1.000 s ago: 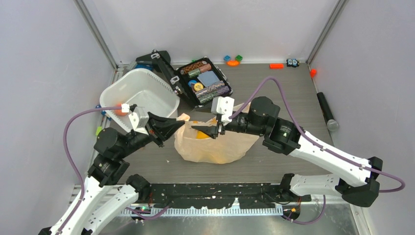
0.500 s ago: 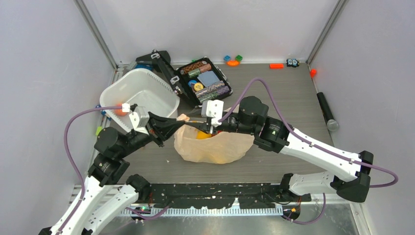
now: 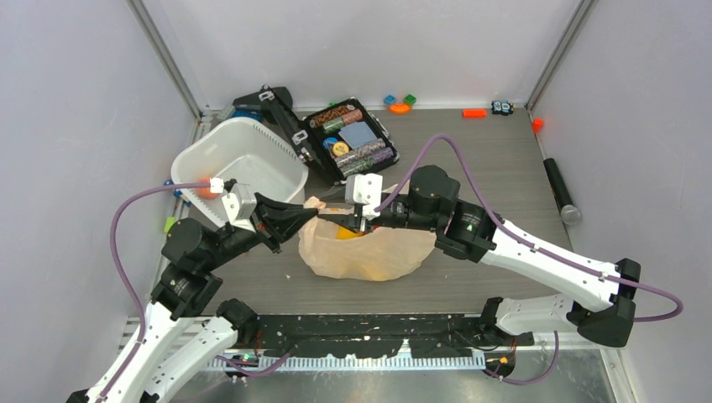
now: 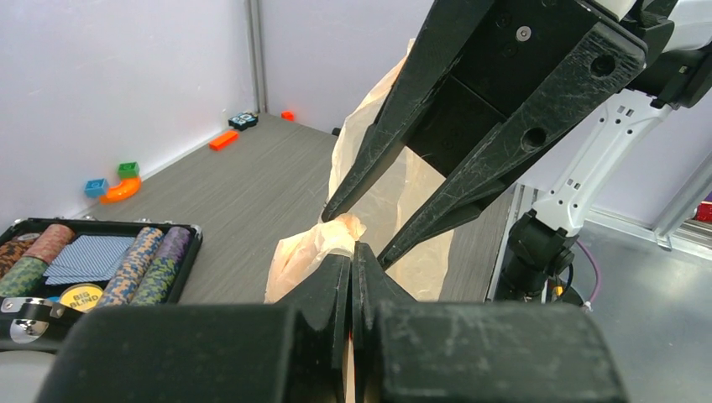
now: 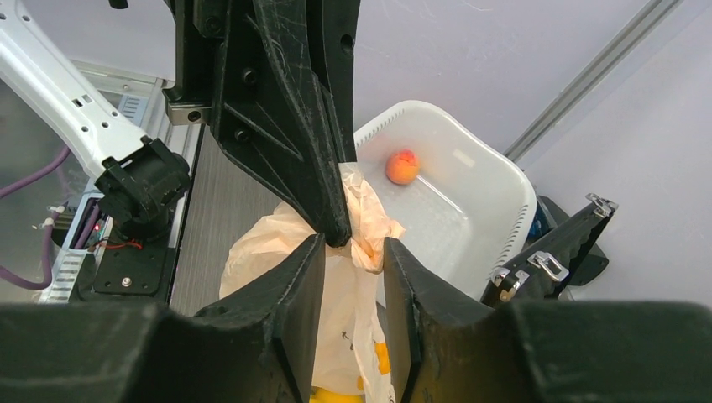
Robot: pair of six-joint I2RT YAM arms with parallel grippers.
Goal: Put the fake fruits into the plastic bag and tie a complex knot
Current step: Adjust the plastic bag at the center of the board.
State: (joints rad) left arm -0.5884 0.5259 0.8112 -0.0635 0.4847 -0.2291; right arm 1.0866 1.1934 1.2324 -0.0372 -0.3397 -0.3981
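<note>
The pale peach plastic bag (image 3: 369,252) lies on the table with a yellow fruit (image 3: 347,232) showing in its mouth. My left gripper (image 3: 312,215) is shut on the bag's gathered top edge, seen bunched at its tips in the left wrist view (image 4: 315,248). My right gripper (image 3: 329,220) is open, tip to tip with the left. Its jaws straddle the bag's top (image 5: 369,222) and the left fingers (image 5: 311,151). A small orange fruit (image 5: 402,166) lies in the white tub (image 5: 470,210). Yellow fruit (image 5: 340,393) shows low in the bag.
The white tub (image 3: 252,138) stands at the back left, right behind the left gripper. An open black case of poker chips (image 3: 351,138) sits behind the bag. Small toy blocks (image 3: 399,102) and an orange piece (image 3: 474,112) lie along the back wall. A black cylinder (image 3: 558,189) lies at the right.
My right gripper has moved slightly left at the left gripper's tips. The left gripper has kept its hold and stayed in place.
</note>
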